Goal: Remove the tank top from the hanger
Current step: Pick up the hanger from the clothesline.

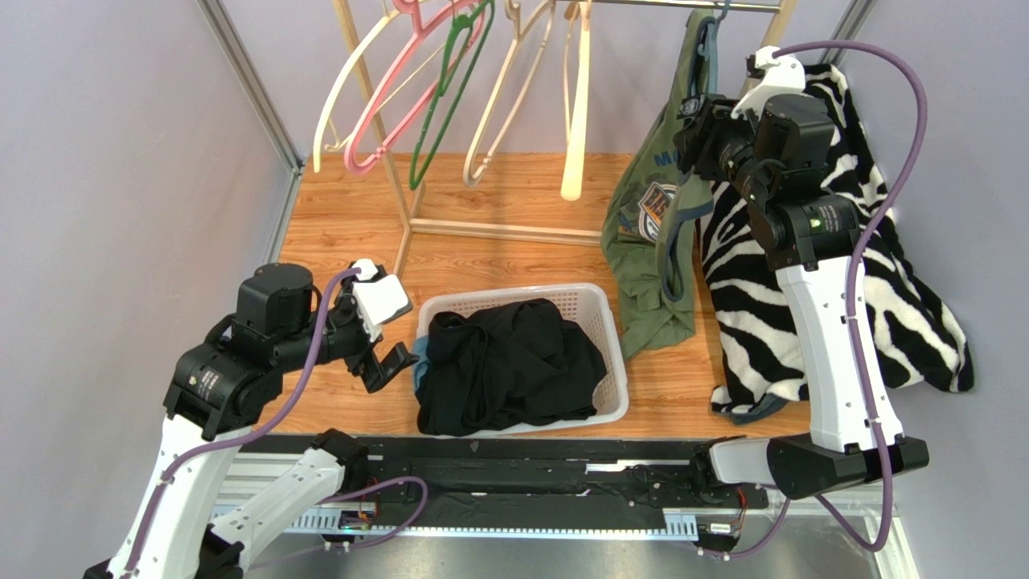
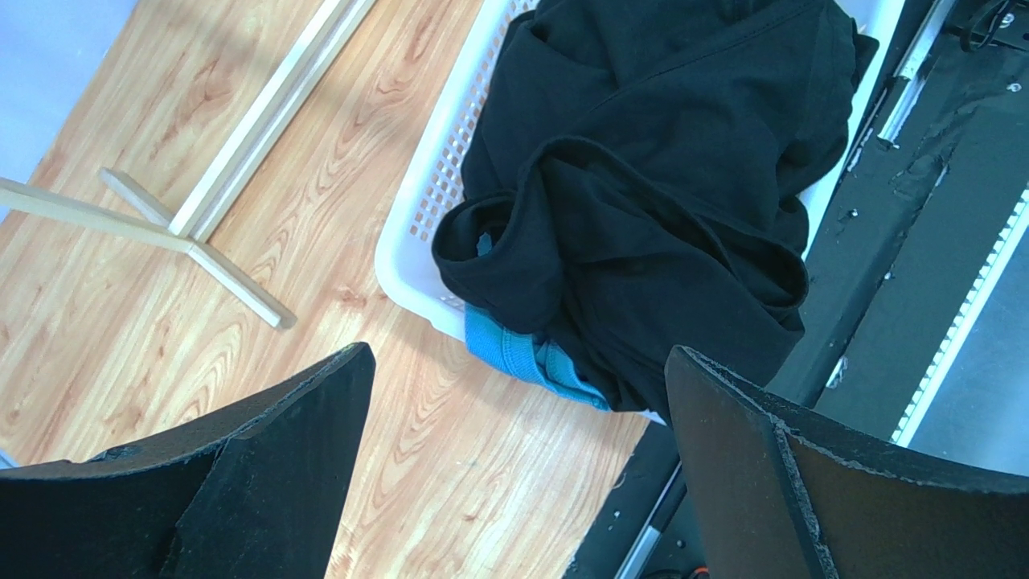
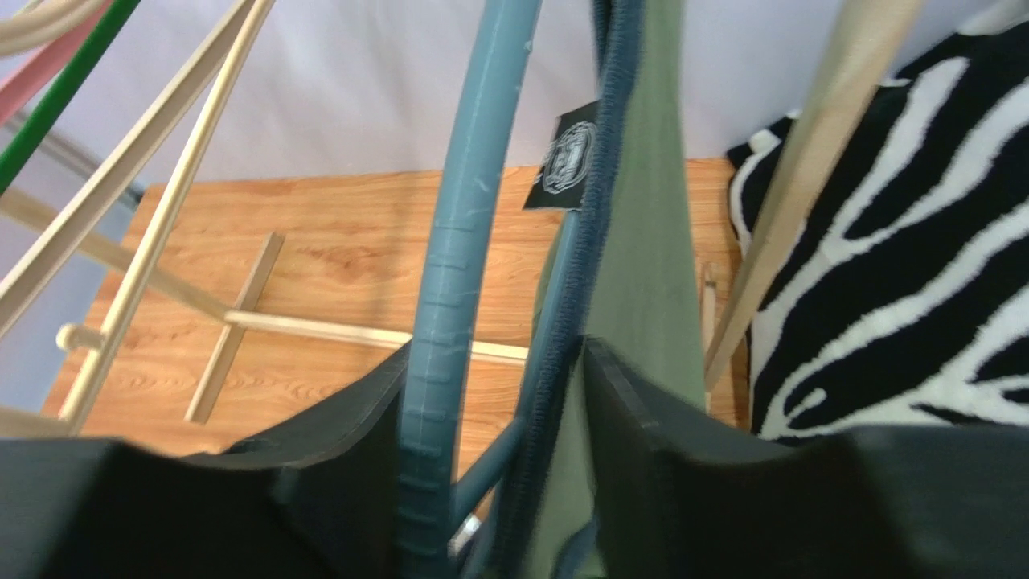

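An olive-green tank top [image 1: 652, 241] with a badge print hangs on a blue hanger [image 1: 704, 36] from the rail at the back right. My right gripper [image 1: 695, 127] is raised at its shoulder. In the right wrist view the gripper [image 3: 495, 362] is partly open. Its jaws straddle the blue hanger arm [image 3: 465, 217] and the tank top's dark-edged strap [image 3: 652, 217], with a gap still showing between those two. My left gripper [image 1: 389, 362] is open and empty, raised beside the basket's left side; it also shows in the left wrist view [image 2: 519, 362].
A white basket [image 1: 519, 296] holds black clothes [image 2: 640, 181] and a bit of blue cloth. A zebra-print blanket [image 1: 894, 302] hangs behind my right arm. Several empty hangers [image 1: 423, 85] hang on the wooden rack [image 1: 483, 227] at the back left.
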`<move>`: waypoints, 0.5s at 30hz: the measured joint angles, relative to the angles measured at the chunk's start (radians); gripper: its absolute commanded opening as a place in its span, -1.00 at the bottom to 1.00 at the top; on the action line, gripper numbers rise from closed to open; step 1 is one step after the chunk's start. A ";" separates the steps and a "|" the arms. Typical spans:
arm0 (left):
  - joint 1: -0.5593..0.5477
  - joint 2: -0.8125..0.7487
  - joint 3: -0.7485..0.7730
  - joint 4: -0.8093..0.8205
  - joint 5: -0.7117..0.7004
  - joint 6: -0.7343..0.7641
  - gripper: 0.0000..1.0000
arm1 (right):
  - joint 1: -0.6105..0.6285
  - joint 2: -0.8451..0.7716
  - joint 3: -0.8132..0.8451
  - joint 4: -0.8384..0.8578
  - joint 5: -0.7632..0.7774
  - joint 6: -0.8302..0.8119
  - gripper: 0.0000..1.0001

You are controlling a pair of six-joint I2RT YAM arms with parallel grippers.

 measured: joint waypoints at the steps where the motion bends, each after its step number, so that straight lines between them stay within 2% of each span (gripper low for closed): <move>1: 0.001 0.000 0.000 -0.002 0.001 0.000 0.98 | 0.000 0.000 0.005 -0.005 0.019 -0.006 -0.50; 2: 0.002 0.000 0.000 -0.003 0.003 0.000 0.98 | 0.000 0.000 0.010 -0.009 0.038 -0.013 -0.76; 4: 0.004 -0.001 0.000 -0.005 0.005 -0.001 0.98 | 0.000 0.000 0.019 -0.011 0.069 -0.018 -1.00; 10: 0.007 -0.003 0.000 -0.005 0.013 -0.001 0.98 | 0.011 -0.001 0.024 -0.011 0.117 -0.042 -1.00; 15: 0.011 -0.006 0.000 -0.006 0.019 -0.001 0.98 | 0.017 -0.012 -0.004 0.078 0.132 -0.069 -1.00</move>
